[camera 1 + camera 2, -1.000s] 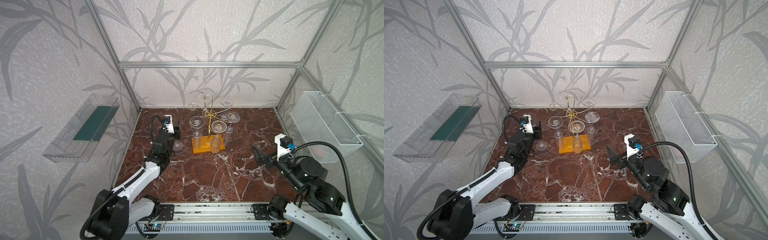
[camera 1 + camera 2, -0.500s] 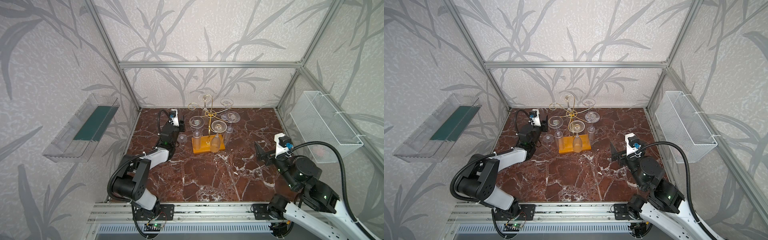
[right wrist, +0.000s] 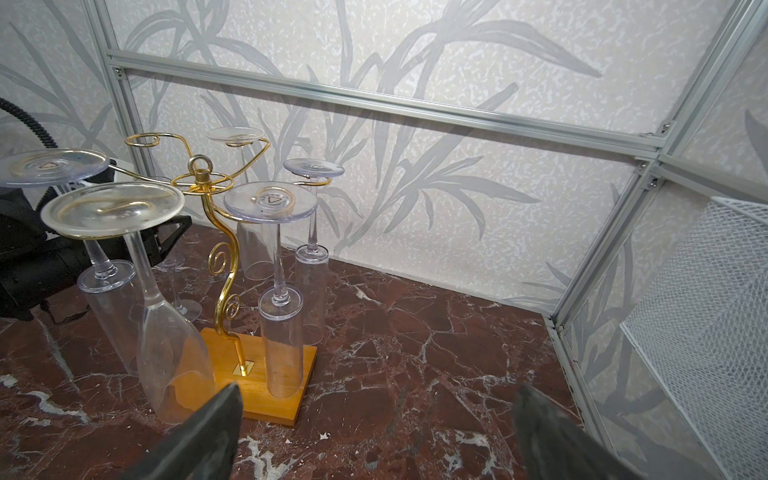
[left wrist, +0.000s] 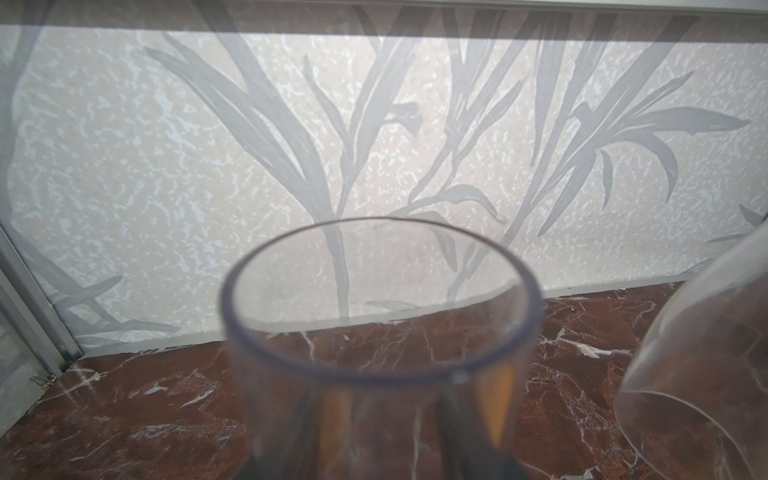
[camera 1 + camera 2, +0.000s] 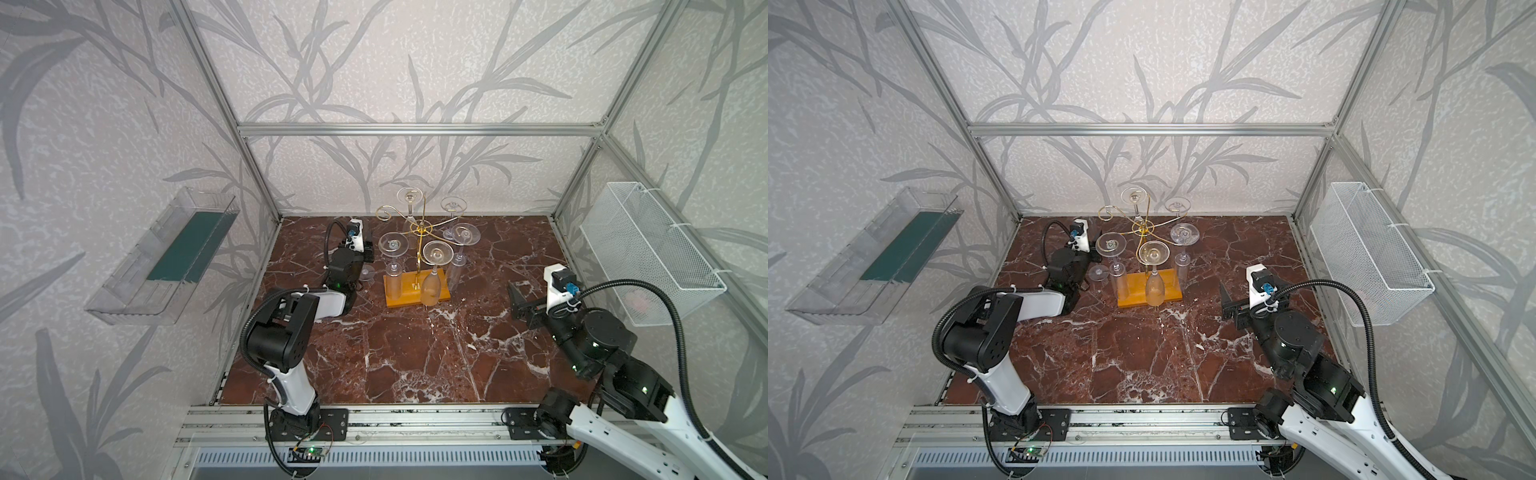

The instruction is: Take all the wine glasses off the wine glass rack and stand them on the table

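The wine glass rack is a gold wire stand on an orange wooden base at the back middle, and several clear glasses hang upside down from its curled arms. One wine glass stands upright just left of the base, foot at the marble. My left gripper is shut on its bowl. In the left wrist view the glass rim fills the middle, with dark fingers blurred behind it. My right gripper hangs open and empty right of the rack, its fingers wide apart.
A clear plastic bin hangs on the left wall and a white wire basket on the right wall. A hanging glass is close beside the held one. Aluminium posts frame the marble floor.
Over the last second the left arm folded its elbow back and carried the glass a little toward the back, beside the rack. The right gripper moved slightly, still open.
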### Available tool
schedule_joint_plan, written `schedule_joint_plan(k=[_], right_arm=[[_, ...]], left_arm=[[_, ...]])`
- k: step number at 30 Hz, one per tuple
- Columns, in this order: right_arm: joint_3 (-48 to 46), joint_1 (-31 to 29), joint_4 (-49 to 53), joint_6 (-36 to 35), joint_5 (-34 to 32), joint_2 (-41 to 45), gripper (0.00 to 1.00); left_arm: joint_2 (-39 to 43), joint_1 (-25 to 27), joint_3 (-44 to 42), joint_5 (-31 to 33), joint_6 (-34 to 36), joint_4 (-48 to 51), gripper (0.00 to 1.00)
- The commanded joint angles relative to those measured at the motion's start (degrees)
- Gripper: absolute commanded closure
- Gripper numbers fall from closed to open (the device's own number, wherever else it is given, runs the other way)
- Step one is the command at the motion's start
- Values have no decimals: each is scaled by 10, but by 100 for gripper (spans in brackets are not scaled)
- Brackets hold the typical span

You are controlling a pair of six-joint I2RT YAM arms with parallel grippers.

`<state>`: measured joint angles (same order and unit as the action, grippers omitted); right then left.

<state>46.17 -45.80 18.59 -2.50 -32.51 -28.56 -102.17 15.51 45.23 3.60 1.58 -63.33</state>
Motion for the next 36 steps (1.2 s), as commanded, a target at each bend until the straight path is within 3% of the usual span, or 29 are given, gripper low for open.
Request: schedule_joint_plan(k=[1,21,27,36], right_arm=[[0,-1,-20,-4,-7,-4,1],[-5,-1,-20,3,-3,-4,1],[-6,-1,-19,5,-2,0,1],[-7,0,-24,-1,-1,3,1]], left_arm=[[-9,-4,20,4,8,-61,62],[-48,-6,-9,14,4,-92,62],[-43,-5,-15,15,-1,-89,35],[-22,-5,-40,30,5,-89,25]])
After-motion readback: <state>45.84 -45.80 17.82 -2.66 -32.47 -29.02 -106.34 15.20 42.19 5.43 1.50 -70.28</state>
